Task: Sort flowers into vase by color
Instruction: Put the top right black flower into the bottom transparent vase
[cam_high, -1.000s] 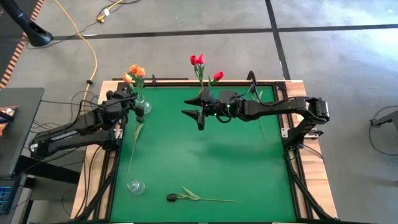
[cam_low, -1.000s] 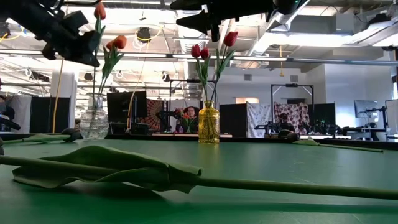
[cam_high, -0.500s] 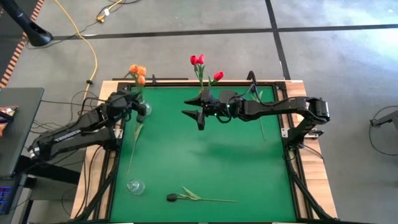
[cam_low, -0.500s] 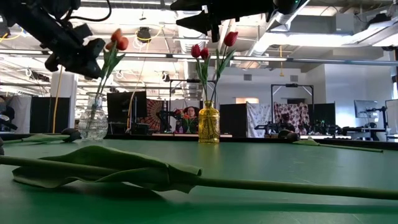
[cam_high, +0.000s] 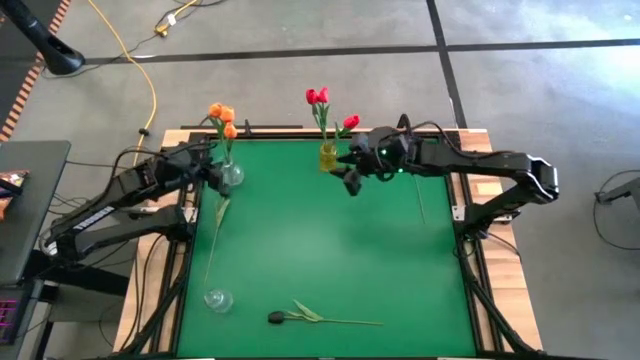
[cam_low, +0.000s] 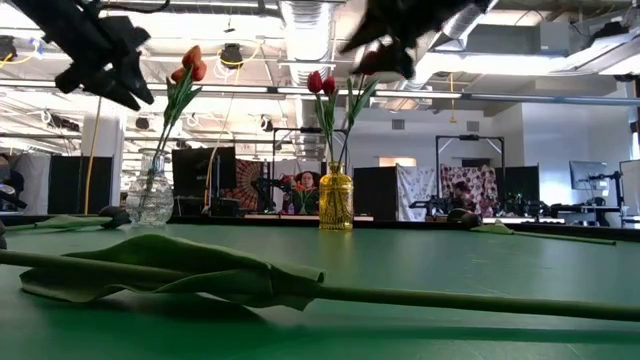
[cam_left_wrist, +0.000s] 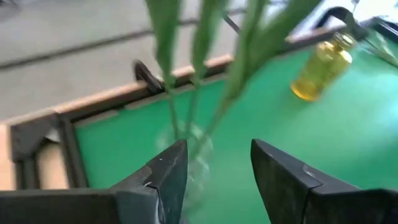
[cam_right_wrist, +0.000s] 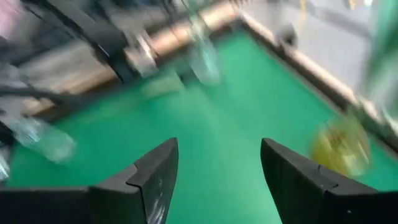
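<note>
**A:** Where are the flowers sitting on the green table (cam_high: 330, 250)?

**B:** The orange tulips (cam_high: 221, 117) are standing in the clear vase (cam_high: 230, 173) at the far left corner. The red tulips (cam_high: 320, 98) are standing in the yellow vase (cam_high: 327, 156), at the middle of the far edge. In the low view both vases are standing upright, with the orange heads (cam_low: 190, 64) and red heads (cam_low: 322, 82) leaning a little above them.

**A:** Anything lying loose?

**B:** A near-black tulip (cam_high: 277, 317) is lying flat along the near edge, its stem pointing toward the right side. A long green stem (cam_high: 214, 238) is lying along the left edge, and another stem (cam_high: 420, 200) is lying near the right edge. A small clear glass (cam_high: 217, 299) is sitting at the near left corner.

**A:** What is the left gripper doing?

**B:** The left gripper (cam_high: 207, 170) is hovering just beside the clear vase. In its wrist view its fingers (cam_left_wrist: 163, 171) are spread, gripping nothing, with green stems and the blurred vase showing between them.

**A:** And the right one?

**B:** The right gripper (cam_high: 350, 180) is hanging just beside the yellow vase, toward the right side, raised above the table. Its fingers (cam_right_wrist: 155, 168) are spread wide apart with nothing between them.
</note>
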